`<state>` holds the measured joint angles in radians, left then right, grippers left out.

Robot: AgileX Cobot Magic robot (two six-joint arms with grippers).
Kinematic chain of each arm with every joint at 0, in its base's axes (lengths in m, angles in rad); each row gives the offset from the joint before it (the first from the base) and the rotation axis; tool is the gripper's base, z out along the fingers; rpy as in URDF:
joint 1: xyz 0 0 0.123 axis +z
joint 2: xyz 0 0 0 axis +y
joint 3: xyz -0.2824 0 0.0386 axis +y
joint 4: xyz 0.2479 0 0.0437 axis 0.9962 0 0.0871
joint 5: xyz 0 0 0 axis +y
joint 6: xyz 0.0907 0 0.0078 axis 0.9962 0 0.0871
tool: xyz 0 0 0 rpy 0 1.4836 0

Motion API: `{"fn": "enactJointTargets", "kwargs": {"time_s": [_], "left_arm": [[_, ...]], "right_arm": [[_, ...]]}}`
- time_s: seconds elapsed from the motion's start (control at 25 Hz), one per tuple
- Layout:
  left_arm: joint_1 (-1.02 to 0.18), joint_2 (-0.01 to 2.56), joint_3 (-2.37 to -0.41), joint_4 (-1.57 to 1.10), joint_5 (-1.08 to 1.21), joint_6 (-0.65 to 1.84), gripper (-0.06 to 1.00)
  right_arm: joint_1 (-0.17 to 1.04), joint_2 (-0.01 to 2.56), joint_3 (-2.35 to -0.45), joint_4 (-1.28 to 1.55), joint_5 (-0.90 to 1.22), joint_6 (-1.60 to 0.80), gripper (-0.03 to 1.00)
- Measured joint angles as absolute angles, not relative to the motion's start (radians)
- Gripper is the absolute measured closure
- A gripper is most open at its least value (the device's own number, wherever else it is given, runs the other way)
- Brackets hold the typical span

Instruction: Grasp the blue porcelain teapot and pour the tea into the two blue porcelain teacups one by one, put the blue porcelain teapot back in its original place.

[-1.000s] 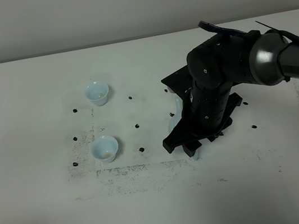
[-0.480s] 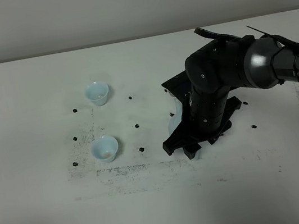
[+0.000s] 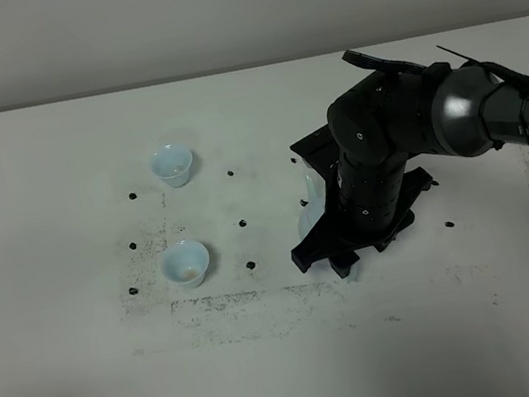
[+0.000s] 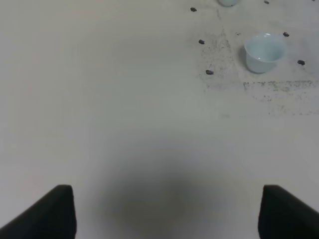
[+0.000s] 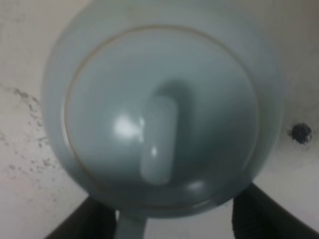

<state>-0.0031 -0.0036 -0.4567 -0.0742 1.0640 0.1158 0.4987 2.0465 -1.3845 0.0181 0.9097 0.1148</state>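
White lettering reading "IPER" stands out, as we see it, on the black forearm of the right arm [image 3: 524, 120].

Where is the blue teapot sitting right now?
In the exterior high view the blue porcelain teapot stands right of centre on the table, mostly hidden under the right arm, well right of the front teacup. It fills the right wrist view.

Probably a robotics test lab: a plain white table [image 3: 73, 390] before a bare wall [image 3: 166, 23], a black robot arm [image 3: 404, 126] over the table, marker dots [image 3: 242, 223] on it.
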Motion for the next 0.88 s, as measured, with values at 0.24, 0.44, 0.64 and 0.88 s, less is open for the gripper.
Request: {"fn": "enactJointTargets", "kwargs": {"time_s": [0.24, 0.44, 0.64, 0.88], "left_arm": [[-0.003, -0.004, -0.457, -0.074, 1.064, 0.116, 0.19], [-0.003, -0.004, -0.457, -0.074, 1.064, 0.117, 0.19], [-0.003, -0.004, -0.457, -0.074, 1.064, 0.117, 0.19], [-0.003, -0.004, -0.457, -0.074, 1.064, 0.117, 0.19]], "right_arm": [[0.499, 2.046, -1.384, 0.018, 0.913, 0.121, 0.44], [0.499, 2.046, -1.384, 0.011, 0.913, 0.148, 0.44], [0.499, 2.046, -1.384, 0.006, 0.913, 0.164, 0.44], [0.499, 2.046, -1.384, 0.005, 0.905, 0.175, 0.44]]}}
